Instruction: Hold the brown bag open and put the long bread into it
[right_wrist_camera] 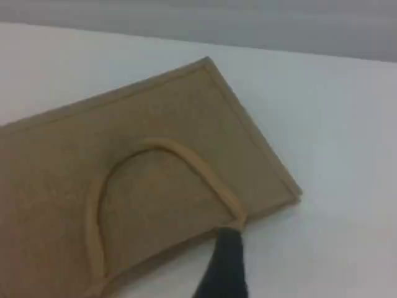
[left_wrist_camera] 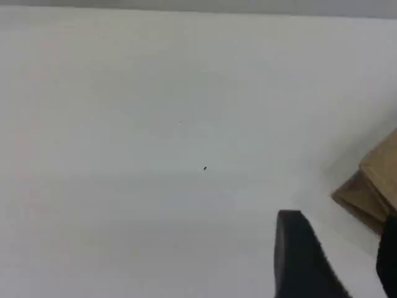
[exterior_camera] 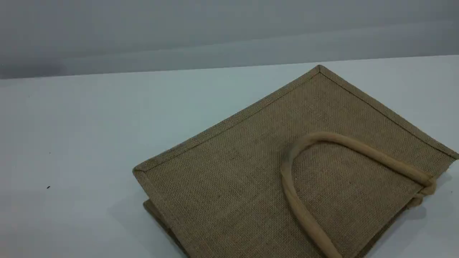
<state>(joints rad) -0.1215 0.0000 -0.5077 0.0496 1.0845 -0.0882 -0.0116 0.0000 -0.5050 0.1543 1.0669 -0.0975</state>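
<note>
The brown bag (exterior_camera: 233, 179) lies flat on the white table (exterior_camera: 71, 125), right of centre. One beige loop handle (exterior_camera: 358, 145) rests on its upper face. In the left wrist view only a bag corner (left_wrist_camera: 375, 192) shows at the right edge; my left gripper (left_wrist_camera: 344, 254) hovers over bare table beside it, open, with nothing between its dark fingers (left_wrist_camera: 298, 254). The right wrist view looks down on the bag (right_wrist_camera: 62, 174) and handle (right_wrist_camera: 186, 155). One black right fingertip (right_wrist_camera: 226, 264) hangs by the handle's base at the bag's edge, holding nothing. The long bread is out of view.
A tiny dark speck (exterior_camera: 48, 187) marks the table on the left, also seen as a speck (left_wrist_camera: 205, 167) in the left wrist view. A grey wall (exterior_camera: 215, 32) rises behind the table's far edge. Neither arm shows in the scene view.
</note>
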